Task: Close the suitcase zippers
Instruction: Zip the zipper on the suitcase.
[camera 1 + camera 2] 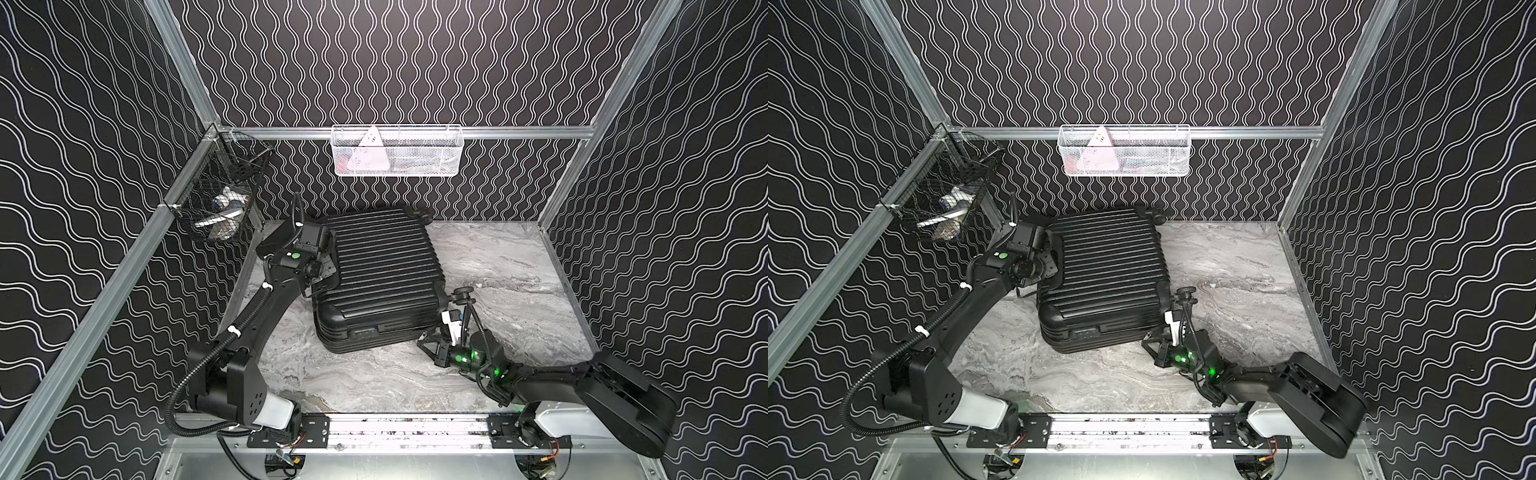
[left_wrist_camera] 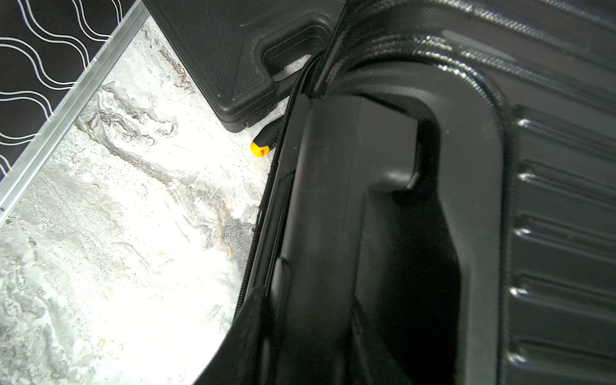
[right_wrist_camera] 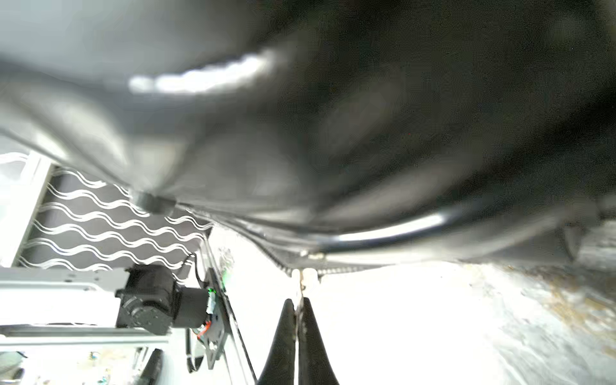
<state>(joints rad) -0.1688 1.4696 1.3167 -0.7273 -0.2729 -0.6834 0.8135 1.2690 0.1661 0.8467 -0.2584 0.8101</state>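
Note:
The black ribbed suitcase (image 1: 382, 274) (image 1: 1104, 270) lies flat on the marble table (image 1: 498, 270) with its shells together. My left gripper (image 1: 323, 268) (image 2: 310, 320) is at its left side. Its dark fingers (image 2: 246, 336) stand on either side of the suitcase's side handle (image 2: 333, 166), and how tightly they hold it is hidden. The zip track (image 2: 266, 200) runs beside that handle. My right gripper (image 1: 427, 337) (image 3: 301, 301) is low at the near right corner, shut on a thin metallic zipper pull (image 3: 302, 286) hanging from the track (image 3: 350, 266).
A smaller flat black case (image 2: 226, 50) and an orange-tipped tool (image 2: 259, 149) lie by the suitcase's far left side. A white wire basket (image 1: 397, 151) hangs on the back rail and a black one (image 1: 216, 199) on the left rail. Bare marble stretches right of the suitcase.

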